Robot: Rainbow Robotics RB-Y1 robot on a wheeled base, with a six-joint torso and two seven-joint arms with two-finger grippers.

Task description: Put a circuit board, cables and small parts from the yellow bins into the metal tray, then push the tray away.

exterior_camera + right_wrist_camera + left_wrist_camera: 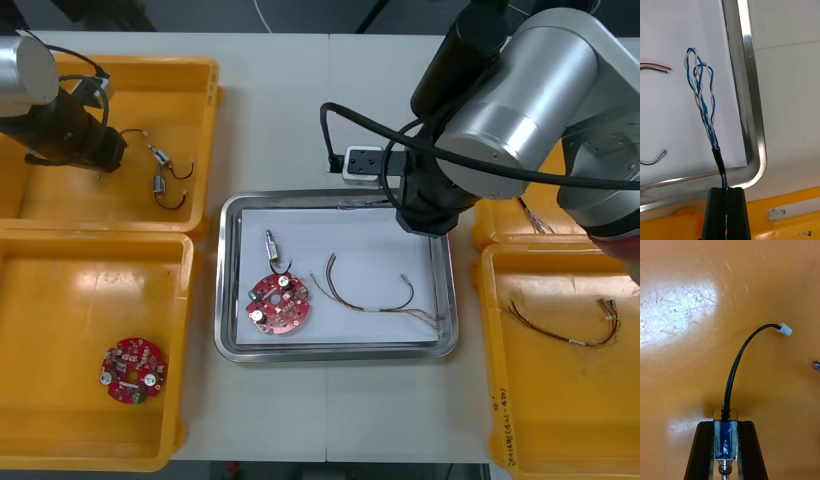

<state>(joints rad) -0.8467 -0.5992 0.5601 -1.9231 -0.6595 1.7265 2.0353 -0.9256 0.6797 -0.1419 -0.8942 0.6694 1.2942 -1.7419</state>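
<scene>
My right gripper (727, 189) is shut on one end of a twisted blue and white cable (702, 101), which hangs over the white inside of the metal tray (748, 93) near its corner. From the front, the right arm (430, 210) stands over the tray's far right corner. In the tray (228, 290) lie a red circuit board (280, 300), a small metal part (272, 245) and a red and black cable (370, 295). My left gripper (726, 423) is shut on a small metal part (725, 437) with a black lead (737, 363), low over the far left yellow bin (205, 90).
More small metal parts (160, 190) lie in the far left bin. The near left bin (60, 270) holds another circuit board (130, 370). A cable (560, 325) lies in the near right bin and more cables (535, 215) in the far right one. A white camera sits on the right arm.
</scene>
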